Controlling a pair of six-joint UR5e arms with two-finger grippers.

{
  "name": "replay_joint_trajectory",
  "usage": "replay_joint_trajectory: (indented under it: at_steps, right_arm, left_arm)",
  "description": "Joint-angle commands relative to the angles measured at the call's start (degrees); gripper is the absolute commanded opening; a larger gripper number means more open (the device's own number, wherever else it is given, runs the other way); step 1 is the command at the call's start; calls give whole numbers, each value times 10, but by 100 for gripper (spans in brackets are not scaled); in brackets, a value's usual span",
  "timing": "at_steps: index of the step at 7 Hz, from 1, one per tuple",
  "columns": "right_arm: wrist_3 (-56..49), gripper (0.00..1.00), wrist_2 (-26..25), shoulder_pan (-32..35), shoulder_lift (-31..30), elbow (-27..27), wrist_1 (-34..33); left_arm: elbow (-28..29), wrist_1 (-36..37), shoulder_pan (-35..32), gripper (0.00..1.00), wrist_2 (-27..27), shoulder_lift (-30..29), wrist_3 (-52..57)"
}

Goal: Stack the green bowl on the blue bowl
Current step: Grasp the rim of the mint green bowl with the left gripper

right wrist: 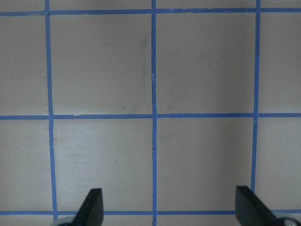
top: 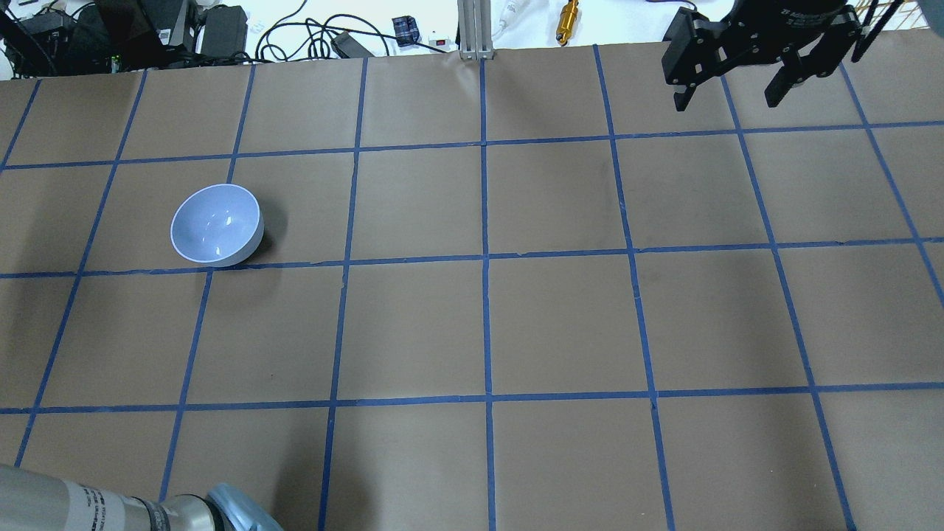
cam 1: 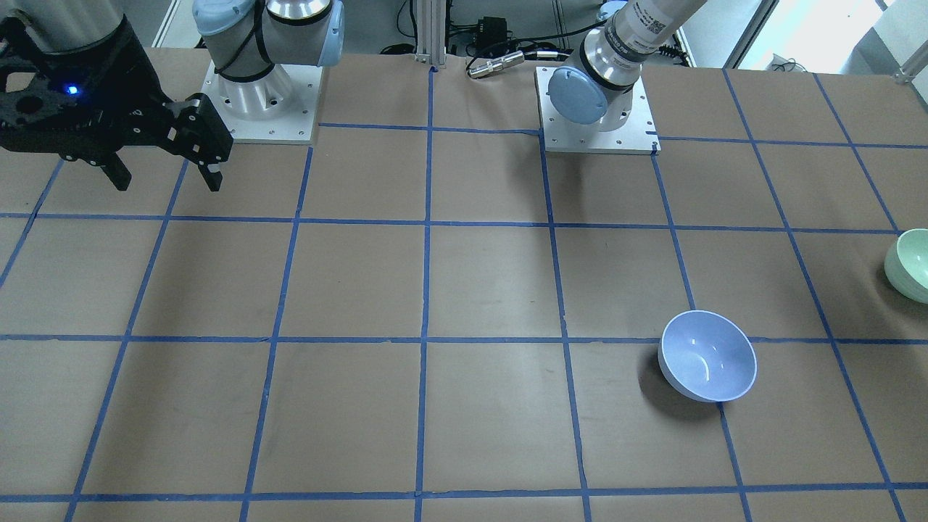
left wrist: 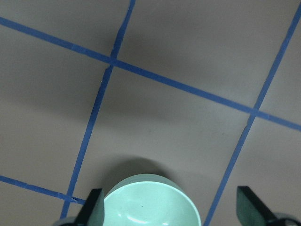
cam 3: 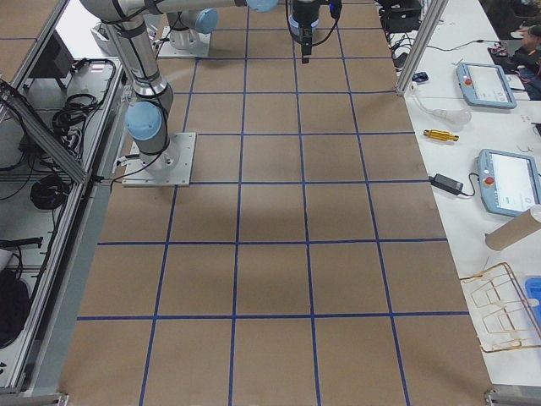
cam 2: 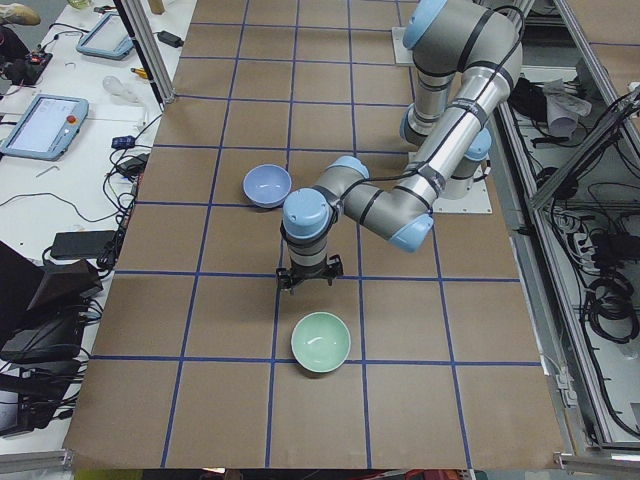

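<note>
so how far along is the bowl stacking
Nothing is stacked yet: the green bowl sits on the table, well apart from the blue bowl. In hand: the left tool hovers open by the green bowl, not gripping it. The right tool is open, far from both bowls. Left: grip the green bowl, carry it over, set it in the blue bowl.

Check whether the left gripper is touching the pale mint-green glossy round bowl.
Apart. The exterior left view shows bare brown table between the left gripper and the mint-green bowl.
</note>
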Motion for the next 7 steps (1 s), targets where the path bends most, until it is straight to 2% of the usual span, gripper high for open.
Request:
replay_joint_trajectory:
  at_steps: [1, 5, 6, 7]
  right_arm:
    - [0, 100, 0, 0, 0, 0, 0]
    - [1, 100, 0, 0, 1, 0, 0]
    - [1, 100, 0, 0, 1, 0, 0]
    - [1, 100, 0, 0, 1, 0, 0]
  left_arm:
    - [-1, 47, 60, 100, -4, -50, 104]
    - [-20, 61, 91, 100, -4, -76, 204]
    - [-34, 81, 91, 100, -4, -83, 203]
    - [-59, 140, 91, 100, -5, -86, 207]
